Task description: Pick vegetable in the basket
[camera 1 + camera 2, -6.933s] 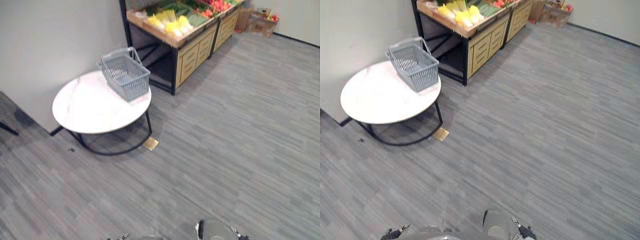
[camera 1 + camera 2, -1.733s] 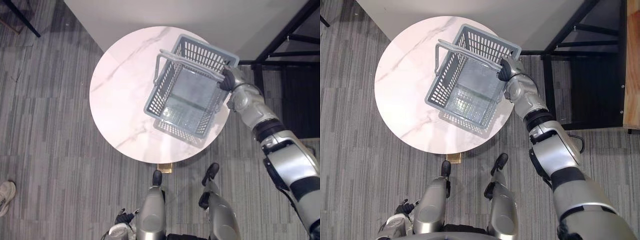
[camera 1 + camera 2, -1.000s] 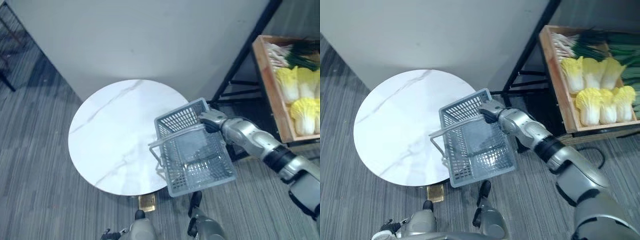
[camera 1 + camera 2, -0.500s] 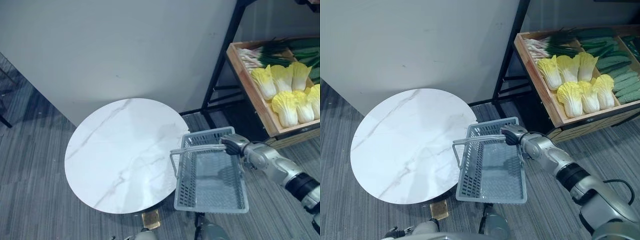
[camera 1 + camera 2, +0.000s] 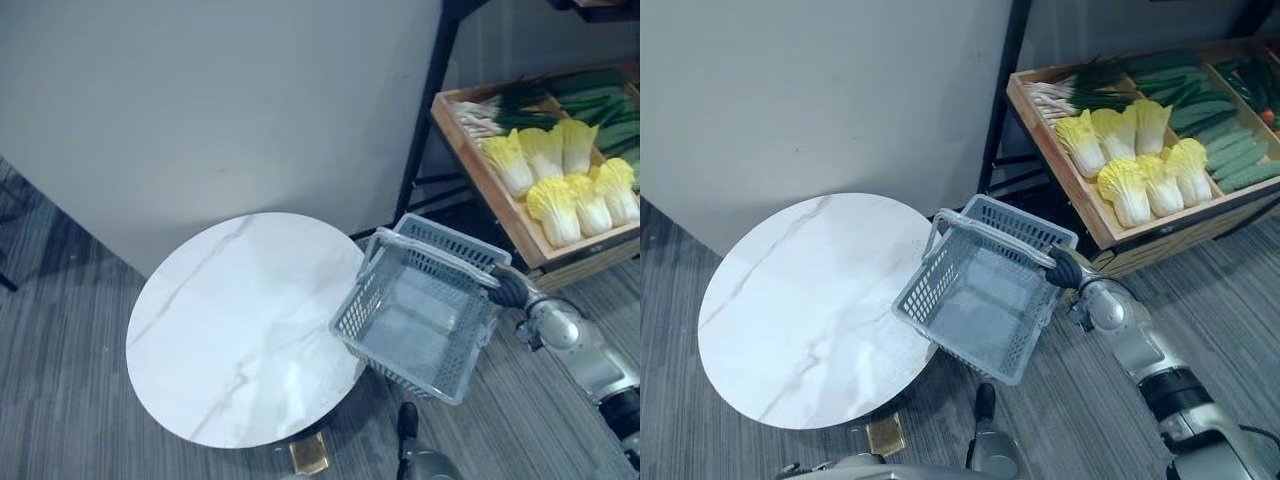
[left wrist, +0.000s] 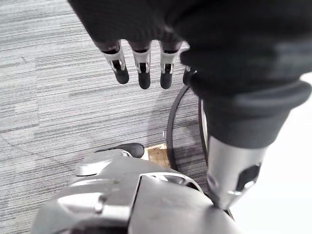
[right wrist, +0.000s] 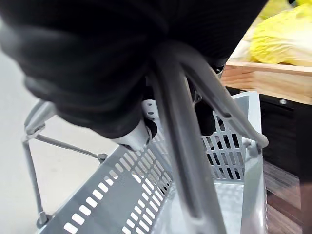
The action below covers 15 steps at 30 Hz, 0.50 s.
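Note:
An empty grey plastic basket (image 5: 362,300) hangs tilted in the air just off the right edge of the round white table (image 5: 230,330). My right hand (image 5: 1066,268) is shut on the basket's handle (image 7: 185,146), with the dark cover of the hand (image 7: 97,63) wrapped over the bar. Yellow cabbages (image 5: 1130,185) lie in a wooden crate (image 5: 1080,205) to the right of the basket, with green onions (image 5: 1090,85) behind them and green cucumbers (image 5: 1230,150) beside them. My left hand (image 6: 141,68) hangs low over the floor, fingers straight, holding nothing.
A black shelf post (image 5: 1005,90) rises between the table and the crate. A pale wall (image 5: 220,110) stands right behind the table. Grey striped floor (image 5: 1070,400) lies open in front of the crate.
The basket has swung from flat to tilted and sits a little higher, nearer the crate. The view has shifted, bringing the vegetables closer in. My right hand keeps its hold on the handle.

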### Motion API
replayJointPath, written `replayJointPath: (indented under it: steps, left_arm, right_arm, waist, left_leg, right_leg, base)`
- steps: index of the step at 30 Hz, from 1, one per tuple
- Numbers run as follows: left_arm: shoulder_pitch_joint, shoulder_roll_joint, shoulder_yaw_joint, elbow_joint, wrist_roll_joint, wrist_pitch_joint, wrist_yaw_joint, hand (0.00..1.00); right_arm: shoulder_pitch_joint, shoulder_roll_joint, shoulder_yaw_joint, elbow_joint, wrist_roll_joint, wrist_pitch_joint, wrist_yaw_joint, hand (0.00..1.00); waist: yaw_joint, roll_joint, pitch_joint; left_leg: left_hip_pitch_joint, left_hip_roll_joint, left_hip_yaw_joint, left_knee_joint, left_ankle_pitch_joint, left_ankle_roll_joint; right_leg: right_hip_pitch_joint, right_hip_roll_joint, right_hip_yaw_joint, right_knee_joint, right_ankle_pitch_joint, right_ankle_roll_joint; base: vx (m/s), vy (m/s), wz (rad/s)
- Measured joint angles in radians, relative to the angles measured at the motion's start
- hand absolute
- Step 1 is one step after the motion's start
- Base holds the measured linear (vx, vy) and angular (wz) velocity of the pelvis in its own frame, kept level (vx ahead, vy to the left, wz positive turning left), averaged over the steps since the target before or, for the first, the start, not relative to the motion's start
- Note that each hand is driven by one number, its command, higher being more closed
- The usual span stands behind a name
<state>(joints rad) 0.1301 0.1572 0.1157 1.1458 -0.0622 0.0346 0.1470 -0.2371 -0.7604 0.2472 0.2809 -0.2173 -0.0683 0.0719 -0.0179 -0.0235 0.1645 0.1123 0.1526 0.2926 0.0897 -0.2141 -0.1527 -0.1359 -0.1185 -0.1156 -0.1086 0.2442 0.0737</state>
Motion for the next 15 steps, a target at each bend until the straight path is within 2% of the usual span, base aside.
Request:
replayJointPath:
  steps: [6, 11, 15]
  left_arm:
    - [0.001, 0.000, -0.001, 0.006, 0.006, 0.001, -0.002, 0.00]
    - [0.002, -0.004, -0.001, 0.005, 0.008, 0.005, -0.004, 0.00]
    - [0.017, -0.007, -0.001, -0.009, 0.007, 0.011, -0.003, 0.00]
  right_arm:
    - [0.082, 0.025, -0.069, 0.001, -0.001, 0.018, -0.002, 1.00]
    - [0.156, 0.097, -0.155, 0.010, -0.002, 0.043, -0.016, 1.00]
    - [0.204, 0.165, -0.259, 0.010, -0.001, 0.043, -0.047, 1.00]
  waist:
    - [-0.013, 0.005, -0.003]
    - [-0.015, 0.011, -0.008]
    - [-0.028, 0.015, -0.009]
  left_leg:
    - [0.016, 0.008, 0.025, -0.002, -0.006, -0.003]
    - [0.034, 0.012, 0.031, 0.001, -0.011, -0.008]
    - [0.024, 0.030, 0.030, 0.102, -0.070, -0.004]
  right_leg:
    - [-0.001, 0.010, 0.022, 0.000, 0.000, 0.000]
    - [0.014, 0.016, 0.027, 0.000, -0.001, 0.001]
    - [0.033, 0.017, 0.031, 0.030, -0.024, 0.011]
  base:
    - [0.01, -0.009, -0.14]
    - [0.01, -0.002, -0.03]
    - [-0.01, 0.020, -0.03]
